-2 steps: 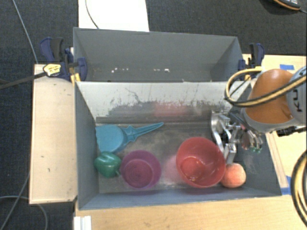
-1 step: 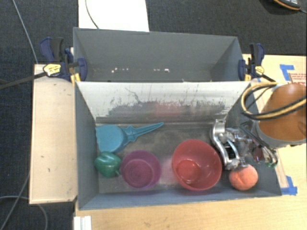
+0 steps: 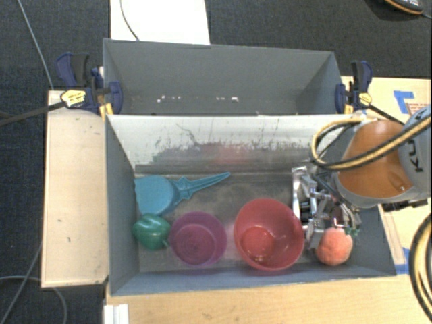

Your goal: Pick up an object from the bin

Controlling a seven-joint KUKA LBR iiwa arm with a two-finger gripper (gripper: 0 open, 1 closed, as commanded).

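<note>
My gripper (image 3: 314, 216) is low in the bin's right part, in the gap between a red cup and a peach-coloured fruit. The red cup (image 3: 267, 236) stands mouth up just to its left, its right rim close against the gripper. The round fruit (image 3: 334, 247), orange-pink with a small green top, lies just right of and below the gripper near the front wall. Whether the gripper touches either thing cannot be told.
A purple cup (image 3: 196, 236) stands left of the red one. A green pepper-like toy (image 3: 150, 231) lies at the front left. Behind it lies a light blue scoop (image 3: 164, 191), its pointed handle aimed right. The arm's orange cover hangs over the right wall.
</note>
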